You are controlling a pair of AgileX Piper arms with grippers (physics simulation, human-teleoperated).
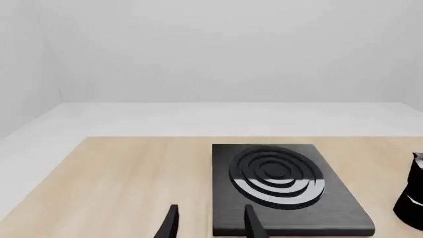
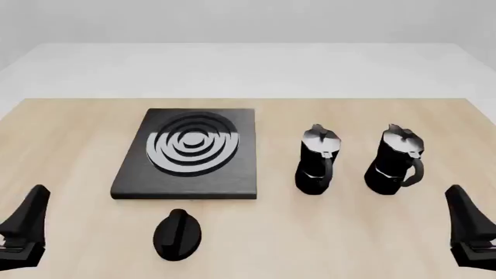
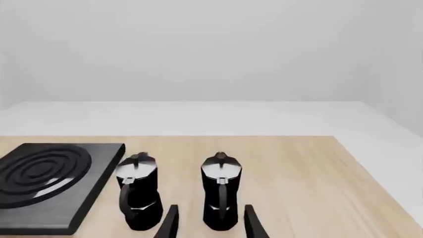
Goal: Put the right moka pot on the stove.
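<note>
The right moka pot (image 2: 396, 160), black and faceted with a silvery lid, stands upright on the table at the right. A near-identical second moka pot (image 2: 316, 158) stands just left of it. The stove (image 2: 232, 177), a flat black slab with silver burner rings, lies left of centre with nothing on it. My right gripper (image 2: 459, 200) hovers open at the near right, short of the right moka pot (image 3: 221, 191), which shows between its fingers (image 3: 252, 223). My left gripper (image 2: 35, 200) is open at the near left, facing the stove (image 1: 330, 208).
A small black oval dial knob (image 2: 178, 234) lies on the table just in front of the stove. The second moka pot (image 1: 413, 198) shows at the edge of the left wrist view. The wooden tabletop (image 2: 326, 232) ends at a white floor behind.
</note>
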